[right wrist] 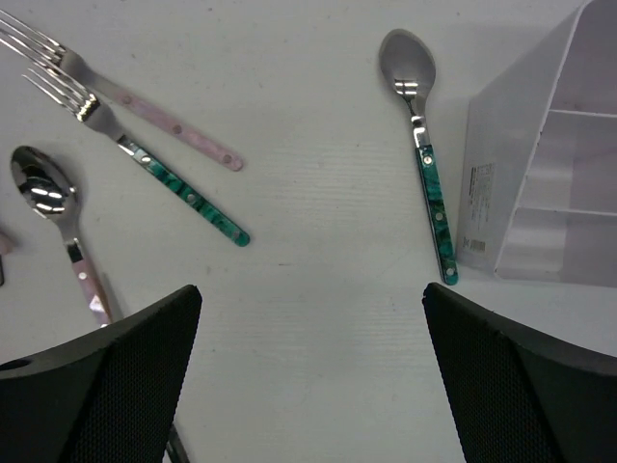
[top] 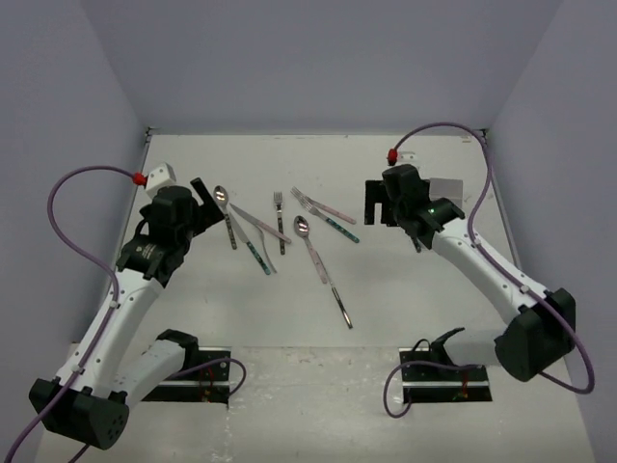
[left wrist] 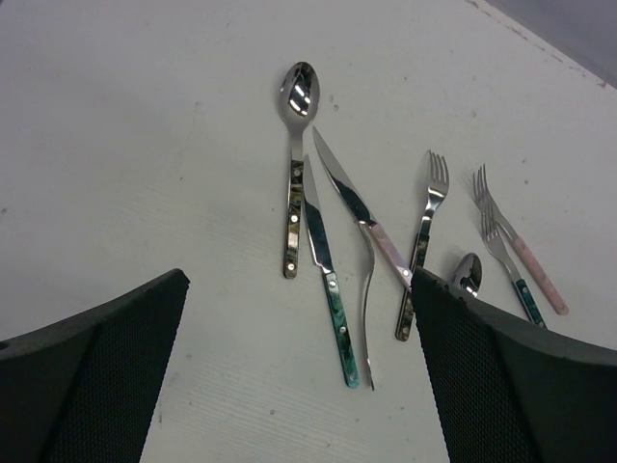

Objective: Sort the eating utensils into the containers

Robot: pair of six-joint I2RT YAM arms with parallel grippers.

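Several utensils lie mid-table: a dark-handled spoon (top: 227,214) (left wrist: 293,164), a teal-handled knife (top: 254,248) (left wrist: 330,285), a pink-handled knife (top: 260,224) (left wrist: 364,220), a dark-handled fork (top: 280,222) (left wrist: 424,236), a pink-handled spoon (top: 313,253) (right wrist: 60,224), a pink-handled fork (top: 323,205) (right wrist: 145,106) and a teal-handled fork (top: 335,225) (right wrist: 169,178). A teal-handled spoon (right wrist: 426,159) lies beside the white containers (right wrist: 540,164). My left gripper (top: 205,201) (left wrist: 299,285) is open and empty, left of the utensils. My right gripper (top: 374,203) (right wrist: 310,294) is open and empty above bare table.
The right arm hides most of the containers in the top view, where only a white patch (top: 445,188) shows. Grey walls enclose the table on three sides. Cables loop from both arms.
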